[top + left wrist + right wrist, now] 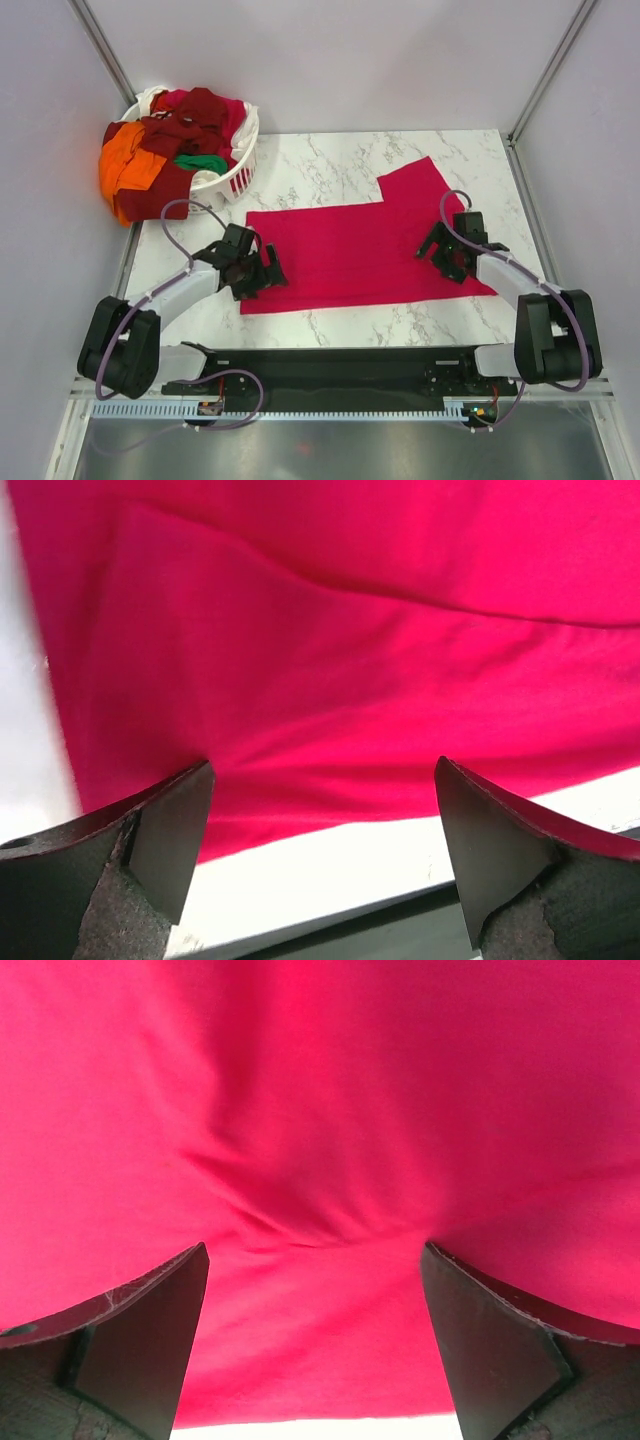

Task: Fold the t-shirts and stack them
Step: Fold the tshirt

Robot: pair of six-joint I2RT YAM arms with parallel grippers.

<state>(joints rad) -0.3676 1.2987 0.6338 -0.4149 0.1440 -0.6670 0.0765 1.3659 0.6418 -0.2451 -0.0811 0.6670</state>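
Looked like a robotics lab test cell, not a home. Was boxed in at the back and both sides by plain pale panels (330, 60) set in bare metal posts (103, 48). Carried a marble-patterned worktop (330, 160) fitted between those walls. Had a left arm (170, 292) and a right arm (510, 275) bolted to a black base plate (330, 365) along the worktop's near edge, with purple cables (164, 222) looped loose and a slotted cable duct (300, 409) running in front. Offered laundry as test props: a white laundry basket (243, 165) heaped with t-shirts (180, 130) at the worktop's far left corner, and a crimson t-shirt (340, 250) spread flat mid-worktop.
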